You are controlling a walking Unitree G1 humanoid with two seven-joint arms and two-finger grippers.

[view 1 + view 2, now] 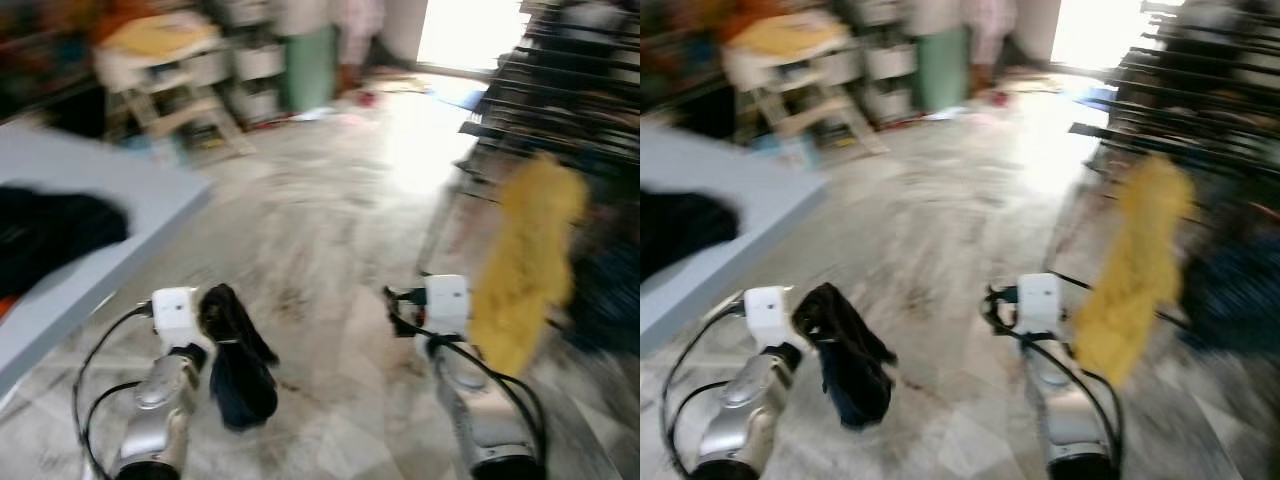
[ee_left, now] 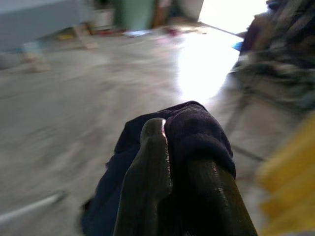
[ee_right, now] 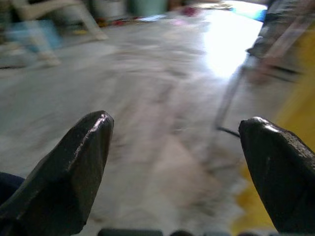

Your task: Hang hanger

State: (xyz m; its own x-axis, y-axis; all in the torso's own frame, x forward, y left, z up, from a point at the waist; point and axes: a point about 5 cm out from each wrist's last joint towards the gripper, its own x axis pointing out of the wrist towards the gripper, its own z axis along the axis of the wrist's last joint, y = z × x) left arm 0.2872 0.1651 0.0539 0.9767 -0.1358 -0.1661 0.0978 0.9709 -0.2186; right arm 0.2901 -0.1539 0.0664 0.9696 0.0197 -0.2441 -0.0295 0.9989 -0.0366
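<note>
The left gripper has its jaws closed on a dark cloth that hangs lengthwise down below them, while the right gripper is spread wide, empty, beside a yellow garment.

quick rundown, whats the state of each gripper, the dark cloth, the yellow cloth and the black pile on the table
left gripper: shut on the dark cloth, held out over the floor
dark cloth: bunched, hanging from the left gripper
right gripper: open, holding nothing
yellow cloth: hanging at the dark rack, blurred
black pile: lying crumpled on the grey table
dark rack: standing at the robot's right, blurred
</note>
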